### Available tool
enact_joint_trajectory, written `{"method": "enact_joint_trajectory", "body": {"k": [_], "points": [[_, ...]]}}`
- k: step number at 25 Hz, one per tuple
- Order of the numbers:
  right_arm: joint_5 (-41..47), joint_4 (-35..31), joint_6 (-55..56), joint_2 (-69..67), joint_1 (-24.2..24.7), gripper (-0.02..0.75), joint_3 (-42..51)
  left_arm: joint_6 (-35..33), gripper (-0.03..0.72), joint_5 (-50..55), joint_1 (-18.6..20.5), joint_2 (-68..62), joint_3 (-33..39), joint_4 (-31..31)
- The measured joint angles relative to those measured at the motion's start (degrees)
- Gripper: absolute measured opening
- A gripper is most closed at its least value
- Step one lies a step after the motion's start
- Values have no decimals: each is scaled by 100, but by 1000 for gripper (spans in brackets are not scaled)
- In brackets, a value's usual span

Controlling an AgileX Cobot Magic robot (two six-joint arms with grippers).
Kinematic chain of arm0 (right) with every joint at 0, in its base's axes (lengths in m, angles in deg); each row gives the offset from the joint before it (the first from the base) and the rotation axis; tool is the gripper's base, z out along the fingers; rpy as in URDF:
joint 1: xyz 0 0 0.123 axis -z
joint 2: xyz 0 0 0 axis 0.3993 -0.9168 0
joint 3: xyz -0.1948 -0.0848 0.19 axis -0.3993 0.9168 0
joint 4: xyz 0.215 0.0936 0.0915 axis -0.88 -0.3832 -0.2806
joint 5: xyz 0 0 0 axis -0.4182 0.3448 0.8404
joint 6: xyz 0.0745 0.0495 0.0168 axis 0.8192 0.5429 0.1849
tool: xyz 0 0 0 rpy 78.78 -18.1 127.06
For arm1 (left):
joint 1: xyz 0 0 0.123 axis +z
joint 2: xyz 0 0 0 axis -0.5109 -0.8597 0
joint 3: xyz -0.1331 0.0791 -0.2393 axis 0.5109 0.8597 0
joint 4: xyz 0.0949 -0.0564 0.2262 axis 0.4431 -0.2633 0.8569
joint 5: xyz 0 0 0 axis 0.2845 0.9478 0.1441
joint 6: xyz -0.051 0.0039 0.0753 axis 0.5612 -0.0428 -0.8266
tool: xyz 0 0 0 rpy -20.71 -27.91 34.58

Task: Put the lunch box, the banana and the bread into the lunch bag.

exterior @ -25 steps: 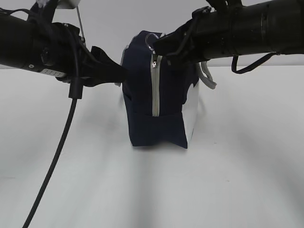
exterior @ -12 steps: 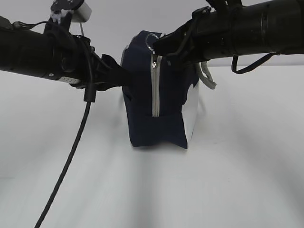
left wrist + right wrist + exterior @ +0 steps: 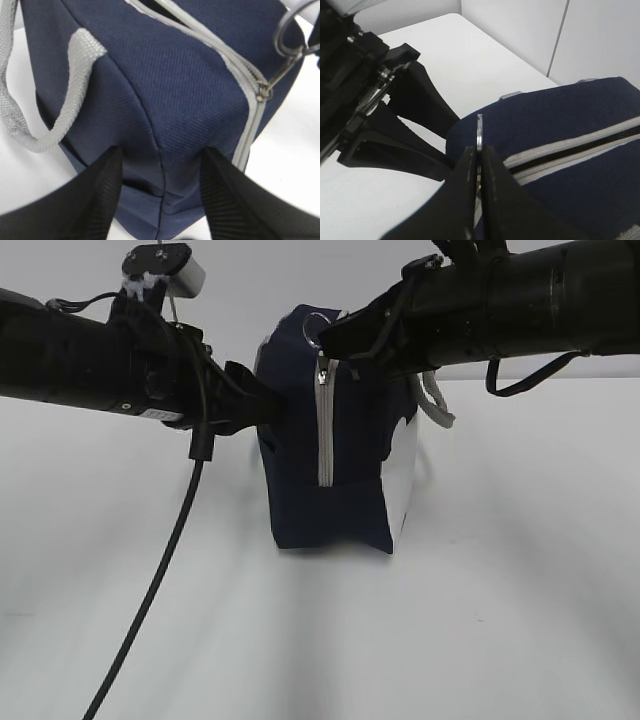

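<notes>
The navy lunch bag (image 3: 340, 505) stands upright mid-table, its end facing the exterior view. Its grey zipper (image 3: 325, 430) runs down that end. My right gripper (image 3: 326, 335) is shut on the metal ring pull (image 3: 479, 127) at the bag's top corner. Along the top the zipper (image 3: 560, 147) shows a dark gap. My left gripper (image 3: 161, 152) straddles the bag's (image 3: 165, 85) left end corner, its fingers pressed into the creased fabric on both sides. The lunch box, the banana and the bread are out of view.
A grey handle (image 3: 50, 132) loops down the bag's side by my left fingers, and another (image 3: 438, 400) hangs behind the right arm. My left arm's black cable (image 3: 165, 570) droops to the white table (image 3: 520, 590).
My left arm has pushed rightward, bringing its fingers further onto the bag's end. The right gripper and the bag have stayed in place.
</notes>
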Motion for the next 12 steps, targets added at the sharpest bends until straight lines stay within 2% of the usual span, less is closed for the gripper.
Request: {"method": "enact_joint_trajectory", "body": {"k": [3, 5, 7, 8, 12], "points": [[35, 0, 0, 0, 0, 0, 0, -210, 303, -31, 0, -5, 0, -178], [63, 0, 13, 0, 0, 0, 0, -231, 204, -15, 0, -5, 0, -211], [76, 0, 24, 0, 0, 0, 0, -243, 72, 78, 0, -5, 0, -239], [86, 10, 48, 0, 0, 0, 0, -243, 38, 136, 0, -5, 0, -244], [123, 8, 242, 0, 0, 0, 0, -244, 6, 426, 0, -5, 0, -244]]}}
